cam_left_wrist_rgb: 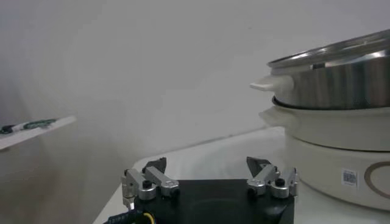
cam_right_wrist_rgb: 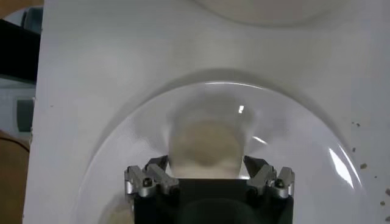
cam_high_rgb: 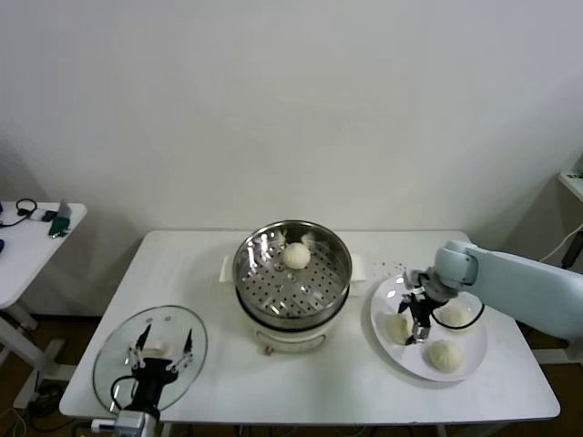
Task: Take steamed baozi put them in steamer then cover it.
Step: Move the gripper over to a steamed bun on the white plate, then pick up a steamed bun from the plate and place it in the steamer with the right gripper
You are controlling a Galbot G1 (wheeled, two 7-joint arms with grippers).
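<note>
The steel steamer (cam_high_rgb: 273,282) stands mid-table on its cream pot base (cam_high_rgb: 290,341) and holds one baozi (cam_high_rgb: 296,256). Three more baozi lie on the white plate (cam_high_rgb: 414,361) at the right: one at its left (cam_high_rgb: 398,326), one at its back (cam_high_rgb: 453,315), one at its front (cam_high_rgb: 445,355). My right gripper (cam_high_rgb: 419,320) is low over the plate, open, its fingers either side of the left baozi (cam_right_wrist_rgb: 204,143). My left gripper (cam_high_rgb: 162,350) is open and empty over the glass lid (cam_high_rgb: 114,360). The left wrist view shows the steamer (cam_left_wrist_rgb: 341,76) to its side.
A small white side table (cam_high_rgb: 27,238) with cables and a device stands at the far left. White handles stick out at the sides of the steamer. The plate sits close to the table's right front edge, the lid close to its left front edge.
</note>
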